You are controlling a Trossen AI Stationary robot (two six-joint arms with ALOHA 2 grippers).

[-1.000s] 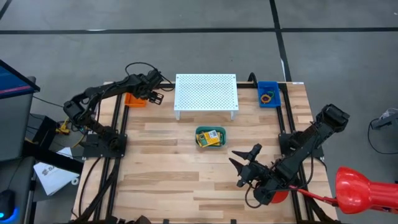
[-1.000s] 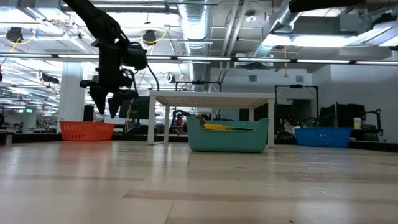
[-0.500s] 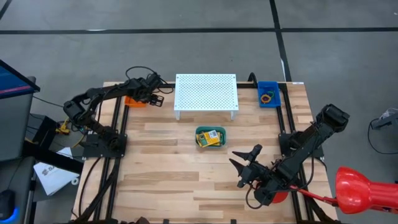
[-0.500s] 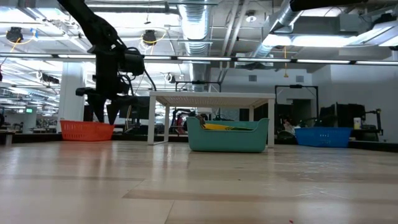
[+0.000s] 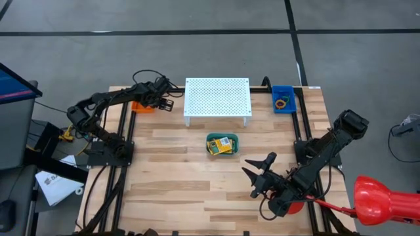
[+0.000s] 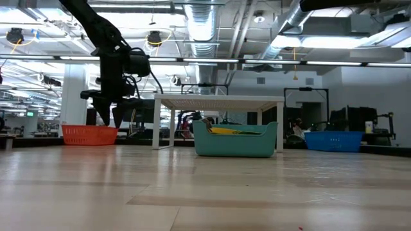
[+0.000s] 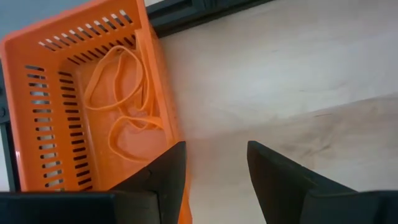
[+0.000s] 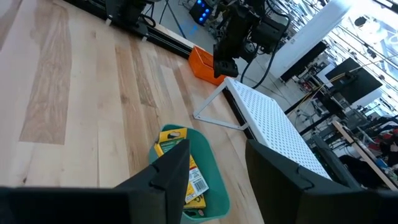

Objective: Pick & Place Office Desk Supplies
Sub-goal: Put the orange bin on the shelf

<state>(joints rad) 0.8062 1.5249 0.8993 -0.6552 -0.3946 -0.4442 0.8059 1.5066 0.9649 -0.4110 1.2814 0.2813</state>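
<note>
a: rubber bands, where are they?
b: orange ones lie in the orange basket at the table's far left corner. others sit in the blue bin at the far right corner.
a: and the crayon boxes?
b: in the green tray mid-table, just in front of the white stand.
a: left gripper?
b: just above the table beside the orange basket, fingers spread, nothing between them.
a: right gripper?
b: near the table's front right edge, fingers spread, pinching nothing.
</note>
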